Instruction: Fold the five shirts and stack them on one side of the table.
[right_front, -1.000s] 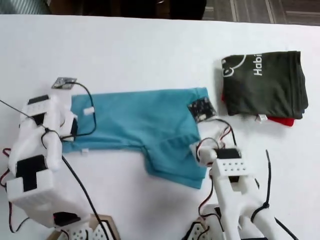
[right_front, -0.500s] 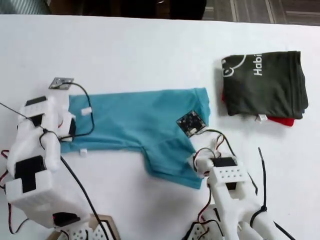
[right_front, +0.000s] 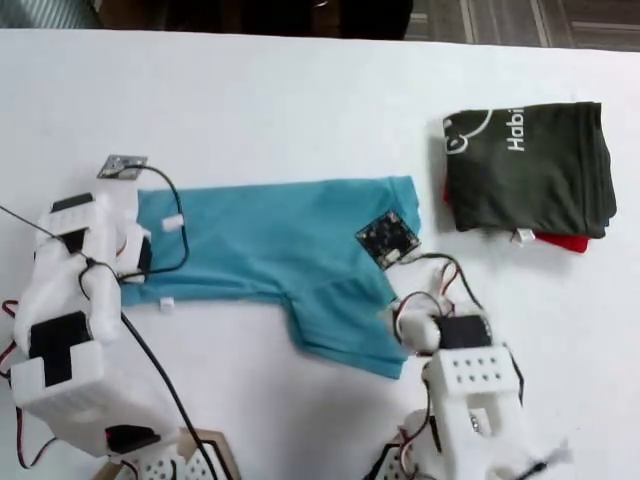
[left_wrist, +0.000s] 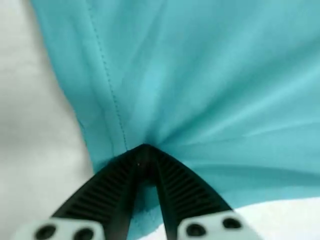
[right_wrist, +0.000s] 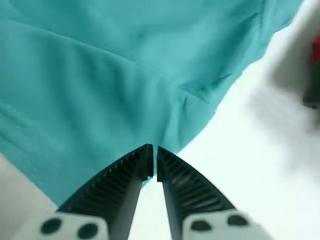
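Observation:
A teal shirt (right_front: 290, 250) lies flat across the middle of the white table, one sleeve (right_front: 350, 335) pointing toward the near edge. My left gripper (left_wrist: 146, 150) is shut on the shirt's left end, and the fabric (left_wrist: 210, 75) puckers at its tips. The left arm (right_front: 75, 290) stands over that end. My right gripper (right_wrist: 153, 152) is shut, its tips just over the shirt's right edge (right_wrist: 200, 100), with no cloth visibly pinched. The right arm (right_front: 465, 375) is at the near right. A folded dark green shirt (right_front: 530, 170) rests on a folded red one (right_front: 565, 242) at the far right.
The table's far edge (right_front: 300, 35) borders a dark floor. Black cables (right_front: 160, 360) trail from both arms near the front edge. White tabletop (right_front: 300, 110) stretches behind the teal shirt and to the left of the stack.
The right arm has drawn back toward the near edge, its wrist first shifting left over the shirt. The left arm barely moved. The teal shirt lies almost as before.

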